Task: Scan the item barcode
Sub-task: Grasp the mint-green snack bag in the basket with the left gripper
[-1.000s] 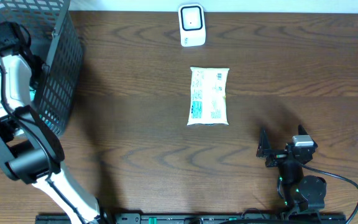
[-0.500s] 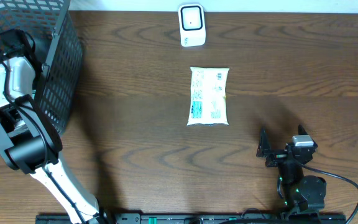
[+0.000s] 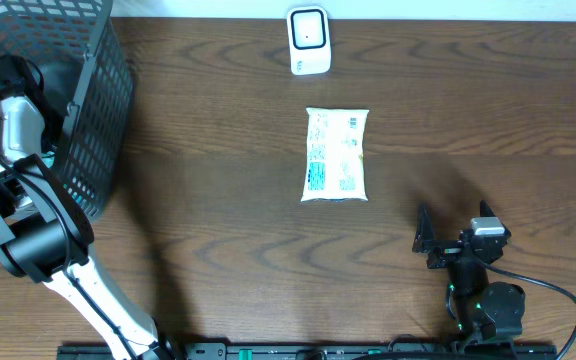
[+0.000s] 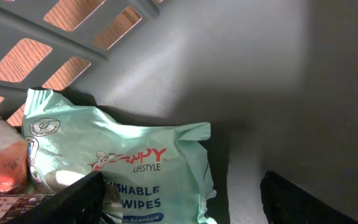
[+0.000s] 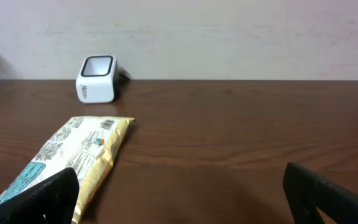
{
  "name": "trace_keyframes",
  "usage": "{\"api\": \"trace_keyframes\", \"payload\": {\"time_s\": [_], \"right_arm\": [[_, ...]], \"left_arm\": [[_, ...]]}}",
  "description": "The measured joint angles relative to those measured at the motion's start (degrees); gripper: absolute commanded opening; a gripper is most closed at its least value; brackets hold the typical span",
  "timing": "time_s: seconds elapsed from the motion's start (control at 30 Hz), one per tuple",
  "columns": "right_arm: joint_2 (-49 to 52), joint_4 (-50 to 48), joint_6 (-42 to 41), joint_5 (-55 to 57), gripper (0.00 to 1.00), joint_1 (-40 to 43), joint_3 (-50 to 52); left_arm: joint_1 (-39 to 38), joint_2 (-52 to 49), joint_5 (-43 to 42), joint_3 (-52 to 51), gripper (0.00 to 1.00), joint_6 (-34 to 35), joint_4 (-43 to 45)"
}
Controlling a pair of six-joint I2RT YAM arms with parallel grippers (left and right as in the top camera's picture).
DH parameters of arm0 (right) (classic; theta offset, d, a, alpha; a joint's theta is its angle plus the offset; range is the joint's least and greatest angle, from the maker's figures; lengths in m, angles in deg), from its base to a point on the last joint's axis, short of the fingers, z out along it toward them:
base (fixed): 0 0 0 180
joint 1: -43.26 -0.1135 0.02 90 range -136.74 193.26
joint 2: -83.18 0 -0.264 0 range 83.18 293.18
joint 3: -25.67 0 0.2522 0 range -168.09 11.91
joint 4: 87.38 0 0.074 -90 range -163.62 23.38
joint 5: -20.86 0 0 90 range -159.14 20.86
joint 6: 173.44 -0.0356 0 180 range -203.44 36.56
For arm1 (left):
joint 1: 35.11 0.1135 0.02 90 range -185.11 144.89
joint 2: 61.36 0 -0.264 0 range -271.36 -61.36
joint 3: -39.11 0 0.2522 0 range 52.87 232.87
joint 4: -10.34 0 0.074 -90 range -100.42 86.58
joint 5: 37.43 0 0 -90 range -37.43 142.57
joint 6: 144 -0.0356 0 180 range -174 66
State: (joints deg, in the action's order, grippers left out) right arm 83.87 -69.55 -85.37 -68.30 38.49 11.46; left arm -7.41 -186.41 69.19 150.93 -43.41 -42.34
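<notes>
Basket [image 4: 253,68] holds left hand [image 4: 185,202], jaws apart, seemingly just above wipes pack [image 4: 135,155].

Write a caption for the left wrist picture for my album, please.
Open left end effector hangs over a mint-green pack of flushable wipes inside the basket.

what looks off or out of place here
Nothing stands out. The yellow packet lies flat on the table near the upright scanner, and the green wipes pack sits intact inside the basket.
</notes>
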Motion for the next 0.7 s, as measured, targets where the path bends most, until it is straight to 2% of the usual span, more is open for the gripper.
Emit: {"api": "trace_keyframes", "payload": {"time_s": [0.13, 0.2, 0.33, 0.37, 0.4, 0.47, 0.7], "right_arm": [[0.0, 0.0, 0.0, 0.0, 0.99, 0.0, 0.0], [0.0, 0.0, -0.02, 0.0, 0.99, 0.0, 0.0], [0.0, 0.02, -0.02, 0.0, 0.99, 0.0, 0.0], [0.0, 0.0, 0.0, 0.0, 0.99, 0.0, 0.0], [0.0, 0.02, 0.0, 0.0, 0.99, 0.0, 0.0], [0.0, 0.02, 0.0, 0.0, 0.99, 0.0, 0.0], [0.0, 0.0, 0.0, 0.0, 0.99, 0.0, 0.0]], "left_arm": [[0.02, 0.0, -0.42, -0.59, 0.73, 0.13, 0.42], [0.07, 0.0, -0.48, -1.31, 0.64, 0.11, 1.03], [0.44, 0.13, -0.35, -2.49, 0.52, 0.04, 2.1], [0.48, 0.13, -0.17, -2.54, 0.46, 0.13, 2.03], [0.59, 0.13, 0.0, -2.54, 0.35, 0.26, 1.9], [0.81, 0.15, 0.15, -2.54, 0.08, 0.33, 1.6], [1.14, 0.79, -2.4, -2.54, 0.07, 0.15, 1.05]]}}
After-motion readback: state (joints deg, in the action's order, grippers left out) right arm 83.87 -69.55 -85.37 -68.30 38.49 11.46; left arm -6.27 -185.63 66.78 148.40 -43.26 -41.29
